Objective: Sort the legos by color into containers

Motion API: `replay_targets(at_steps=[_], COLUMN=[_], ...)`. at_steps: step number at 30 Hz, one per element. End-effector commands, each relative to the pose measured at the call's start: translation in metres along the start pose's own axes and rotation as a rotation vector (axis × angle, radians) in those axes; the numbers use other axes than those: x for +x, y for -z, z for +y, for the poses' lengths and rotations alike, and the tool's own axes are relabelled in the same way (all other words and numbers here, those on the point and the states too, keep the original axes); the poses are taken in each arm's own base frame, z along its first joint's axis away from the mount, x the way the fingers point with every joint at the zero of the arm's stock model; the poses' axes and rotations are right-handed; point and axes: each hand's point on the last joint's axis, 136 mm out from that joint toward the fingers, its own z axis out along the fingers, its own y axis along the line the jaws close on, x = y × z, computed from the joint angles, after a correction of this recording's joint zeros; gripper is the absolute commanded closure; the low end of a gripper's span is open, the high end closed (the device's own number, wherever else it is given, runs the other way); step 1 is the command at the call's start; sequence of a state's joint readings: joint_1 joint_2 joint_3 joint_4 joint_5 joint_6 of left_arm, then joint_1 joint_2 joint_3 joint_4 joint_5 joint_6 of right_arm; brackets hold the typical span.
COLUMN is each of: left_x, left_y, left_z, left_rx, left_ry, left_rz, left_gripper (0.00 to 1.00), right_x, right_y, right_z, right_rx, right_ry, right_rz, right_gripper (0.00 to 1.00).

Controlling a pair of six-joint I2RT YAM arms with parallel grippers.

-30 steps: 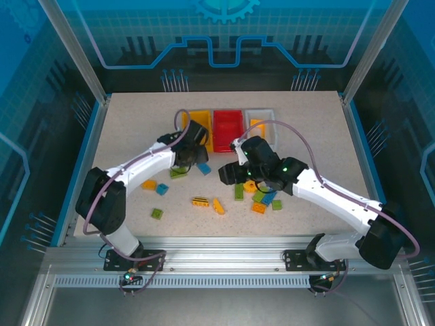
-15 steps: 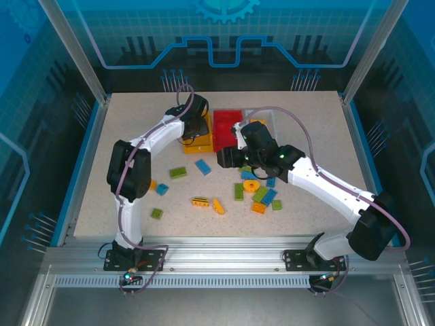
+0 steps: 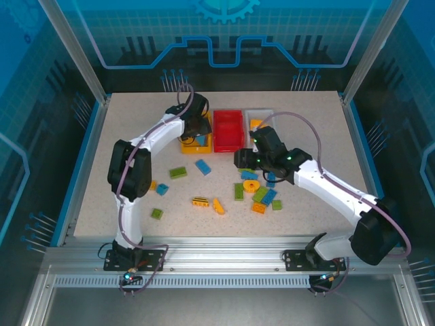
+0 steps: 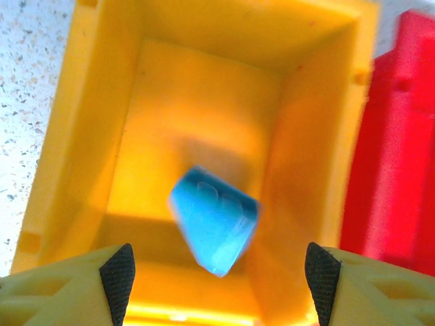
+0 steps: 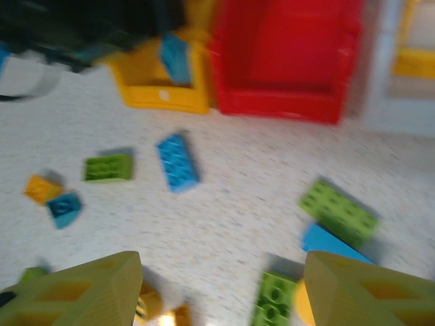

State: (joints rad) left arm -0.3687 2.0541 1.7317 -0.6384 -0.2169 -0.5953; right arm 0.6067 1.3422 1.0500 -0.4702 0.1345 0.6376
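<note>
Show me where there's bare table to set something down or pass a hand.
Bare table beside the white bin, toward the far-right corner; the left strip outside the left arm; the near strip before the striped brick. Crowded: brick cluster around the right hand.

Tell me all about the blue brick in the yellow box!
The blue brick is a small, shiny, light-blue plastic block with faint round studs on one face. It looks smeared, so it may be moving. It is tilted, inside the walls of the yellow bin, near the middle. The left gripper is open above it, and the fingers do not touch it. I cannot tell whether it rests on the bin's floor.
</note>
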Motion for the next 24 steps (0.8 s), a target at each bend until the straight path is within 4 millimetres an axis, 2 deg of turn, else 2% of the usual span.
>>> replay_targets(at_steps=[1, 6, 9, 13, 14, 18, 19, 22, 24], left_x=[-0.01, -0.008, 0.01, 0.074, 0.095, 0.169, 0.187, 0.226, 0.242], left_y=[0.044, 0.078, 0.108, 0.144, 0.15, 0.168, 0.169, 0.177, 0.182], left_z=[-0.018, -0.021, -0.032, -0.059, -0.063, -0.07, -0.066, -0.063, -0.06], left_rx=[0.09, 0.126, 0.189, 0.312, 0.334, 0.444, 0.457, 0.528, 0.555], left_ry=[0.011, 0.008, -0.013, -0.125, -0.149, -0.187, -0.189, -0.17, -0.163], left_rz=[-0.041, -0.099, -0.13, -0.131, -0.114, -0.064, -0.047, -0.021, -0.016], left_gripper=[0.28, 0.3, 0.3, 0.29, 0.29, 0.29, 0.29, 0.29, 0.29], right_x=[0.017, 0.033, 0.049, 0.07, 0.084, 0.111, 0.119, 0.138, 0.149], right_y=[0.007, 0.016, 0.022, 0.032, 0.032, 0.036, 0.035, 0.027, 0.018], right_z=[-0.04, -0.065, -0.087, -0.105, -0.113, -0.121, -0.121, -0.122, -0.122], right_rx=[0.106, 0.188, 0.282, 0.355, 0.378, 0.398, 0.394, 0.382, 0.373], right_ry=[-0.102, -0.119, -0.156, -0.195, -0.193, -0.18, -0.174, -0.16, -0.158], right_rz=[0.028, 0.043, 0.076, 0.124, 0.158, 0.256, 0.287, 0.364, 0.402], right_gripper=[0.34, 0.36, 0.39, 0.43, 0.43, 0.43, 0.43, 0.42, 0.42])
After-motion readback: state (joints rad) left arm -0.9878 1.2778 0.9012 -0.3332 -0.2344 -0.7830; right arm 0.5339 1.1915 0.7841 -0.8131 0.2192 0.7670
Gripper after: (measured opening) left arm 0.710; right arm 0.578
